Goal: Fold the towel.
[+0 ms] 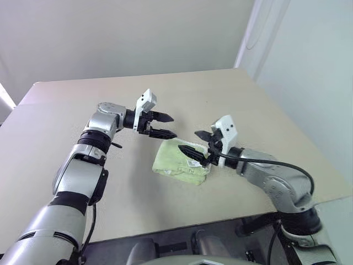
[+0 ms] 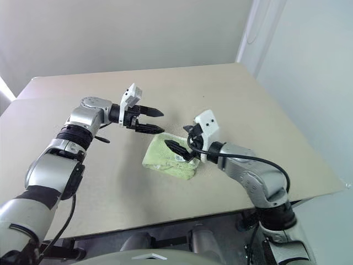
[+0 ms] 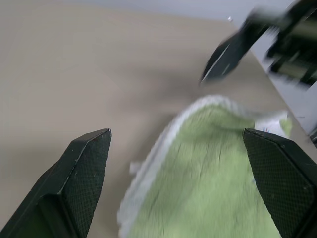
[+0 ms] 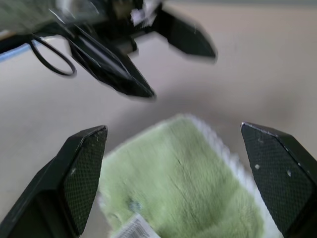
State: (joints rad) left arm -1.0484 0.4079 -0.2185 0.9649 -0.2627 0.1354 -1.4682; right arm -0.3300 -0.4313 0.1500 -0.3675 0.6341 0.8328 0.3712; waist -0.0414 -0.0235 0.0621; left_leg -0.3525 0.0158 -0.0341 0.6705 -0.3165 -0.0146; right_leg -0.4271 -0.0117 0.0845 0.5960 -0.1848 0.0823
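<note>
Left eye view puts your right gripper (image 1: 199,148) spread wide, empty, hovering right at the towel (image 1: 181,160) — your left gripper (image 1: 162,125) gapes just as wide, just above the towel's far edge. That towel sits as a small bundle on the table (image 1: 248,105), nearer its front edge than its far one. Close carelessly and you'll likely pinch several layers — the bundle drags or unfolds.

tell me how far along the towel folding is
Looks mostly done: the towel lies on the table as a small folded bundle with its white tag on top. Nothing is in hand: the left gripper is open above the towel's far edge, and the right gripper is open over its right end, gripping nothing. Perhaps one last fold or tidying is left; I can't tell.
</note>
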